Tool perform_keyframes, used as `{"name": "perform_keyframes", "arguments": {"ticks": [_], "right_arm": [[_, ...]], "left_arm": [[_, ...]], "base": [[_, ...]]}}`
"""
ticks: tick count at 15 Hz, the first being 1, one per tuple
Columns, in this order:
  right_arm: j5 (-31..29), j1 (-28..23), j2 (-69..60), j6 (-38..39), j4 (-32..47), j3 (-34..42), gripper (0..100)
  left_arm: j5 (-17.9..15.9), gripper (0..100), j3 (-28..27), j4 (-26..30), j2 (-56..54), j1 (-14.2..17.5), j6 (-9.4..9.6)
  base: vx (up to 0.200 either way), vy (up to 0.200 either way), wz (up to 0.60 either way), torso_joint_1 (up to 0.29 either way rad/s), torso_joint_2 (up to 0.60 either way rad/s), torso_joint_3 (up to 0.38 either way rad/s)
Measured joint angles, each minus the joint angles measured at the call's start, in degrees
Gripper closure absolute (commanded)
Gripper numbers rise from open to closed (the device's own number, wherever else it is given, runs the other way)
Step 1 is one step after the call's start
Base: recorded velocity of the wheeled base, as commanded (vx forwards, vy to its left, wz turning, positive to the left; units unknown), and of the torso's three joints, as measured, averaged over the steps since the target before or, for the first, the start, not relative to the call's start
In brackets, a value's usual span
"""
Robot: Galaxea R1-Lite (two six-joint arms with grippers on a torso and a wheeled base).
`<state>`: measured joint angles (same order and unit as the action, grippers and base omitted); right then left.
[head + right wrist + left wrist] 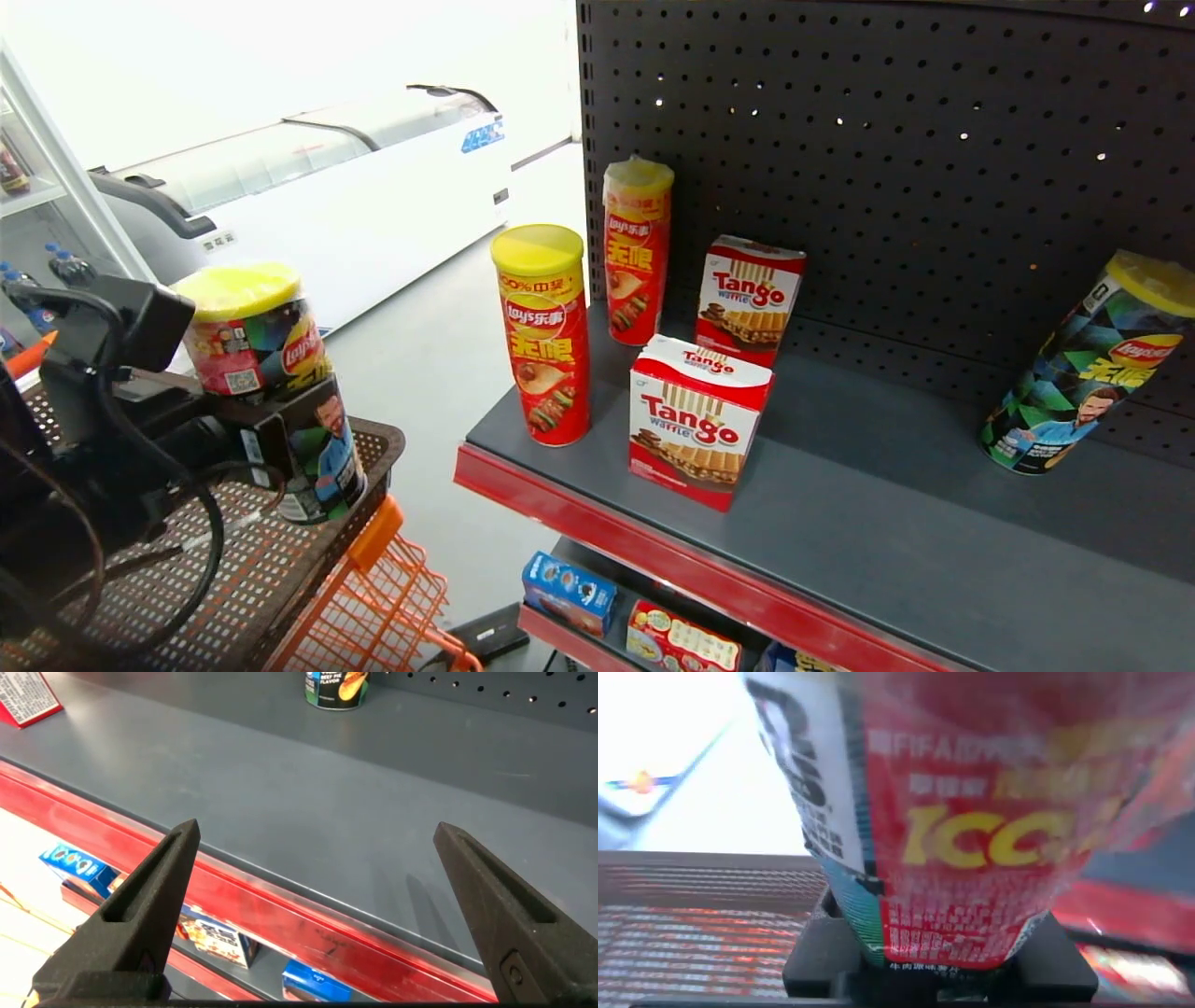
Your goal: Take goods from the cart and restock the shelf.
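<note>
black left claw [275,439] grips a yellow-lidded chip can [252,345]; right claw [316,831] gapes wide over the shelf [374,765].

Before me the grey shelf [887,523] carries two upright red chip canisters [544,336] [638,252] and two wafer boxes [697,422] [750,299]; a blue-green chip canister [1083,369] stands near its pegboard [887,140]

A long white chest freezer [355,196] with curved sliding glass lids stands on the pale grey floor [439,373]. Strong light washes out the room beyond it. At the far left is a white-framed cabinet [56,177] holding bottles [65,266]. On the right rises a black pegboard panel [887,140], with pinpoints of light in some holes.
</note>
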<state>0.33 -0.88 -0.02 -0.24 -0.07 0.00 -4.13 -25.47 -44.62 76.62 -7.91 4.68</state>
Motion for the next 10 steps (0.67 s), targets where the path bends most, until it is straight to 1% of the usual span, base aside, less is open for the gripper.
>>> {"name": "perform_keyframes", "arguments": {"ticks": [1,2,3,6,7,10], "right_arm": [[0.0,0.0,0.0,0.0,0.0,0.0,0],[0.0,0.0,0.0,0.0,0.0,0.0,0],[0.0,0.0,0.0,0.0,0.0,0.0,0],[0.0,0.0,0.0,0.0,0.0,0.0,0],[0.0,0.0,0.0,0.0,0.0,0.0,0],[0.0,0.0,0.0,0.0,0.0,0.0,0]], "left_arm": [[-3.1,100,0.1,6.4,-3.4,-0.6,-0.06],[-4.7,100,0.2,10.8,-6.1,-1.0,-0.01],[-5.8,100,0.2,13.3,-8.9,-1.4,0.10],[-6.8,100,0.0,14.1,-13.3,-5.1,-0.15],[-7.7,100,0.0,14.2,-14.0,-6.0,-0.26],[-13.0,100,0.0,14.7,-15.6,-8.6,-0.45]], "base": [[0.000,0.000,0.00,0.000,0.00,0.000],[0.000,0.000,0.00,0.000,0.00,0.000],[0.000,0.000,0.00,0.000,0.00,0.000],[0.000,0.000,0.00,0.000,0.00,0.000],[0.000,0.000,0.00,0.000,0.00,0.000],[0.000,0.000,0.00,0.000,0.00,0.000]]}}
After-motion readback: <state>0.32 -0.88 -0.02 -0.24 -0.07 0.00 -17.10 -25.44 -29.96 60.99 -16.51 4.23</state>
